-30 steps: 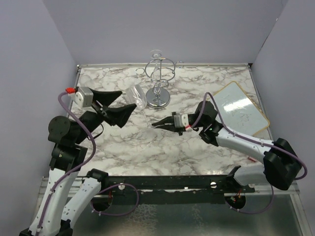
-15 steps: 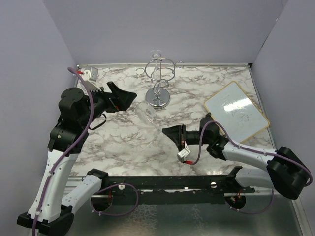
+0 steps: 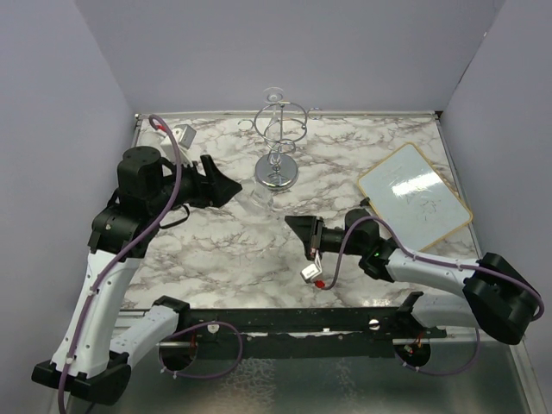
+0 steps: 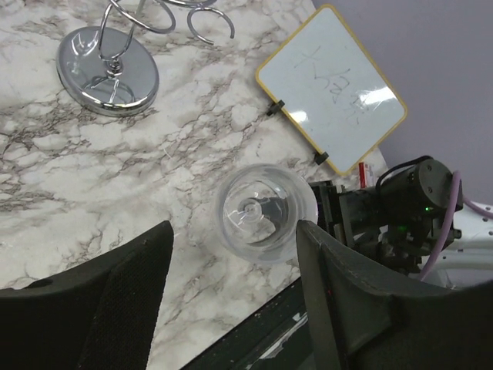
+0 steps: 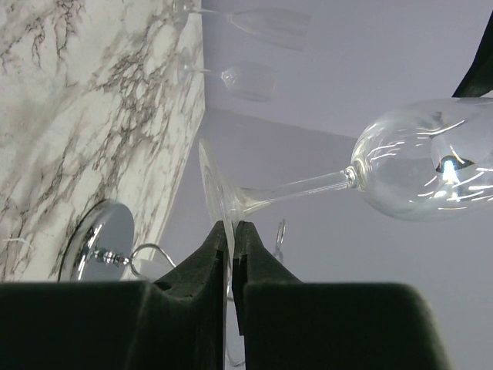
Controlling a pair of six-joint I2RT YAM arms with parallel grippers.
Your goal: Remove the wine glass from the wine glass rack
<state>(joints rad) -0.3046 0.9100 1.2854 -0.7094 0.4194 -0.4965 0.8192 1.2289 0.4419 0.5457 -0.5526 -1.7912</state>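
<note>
While your right gripper point(image 5: 231, 230) was pinched shut on the foot of the wine glass point(image 4: 266, 213), it was off the rack point(image 3: 278, 147), well apart | left gripper point(image 4: 231, 235) wide open, empty, above the bowl | step: lift-off likely done | next: your left gripper closes on the bowl and the right lets go.

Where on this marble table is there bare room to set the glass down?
Bare marble between the rack and the whiteboard, and the near-left stretch. Crowded before the rack: the right fingers hold the wine glass there, left fingers close by.
</note>
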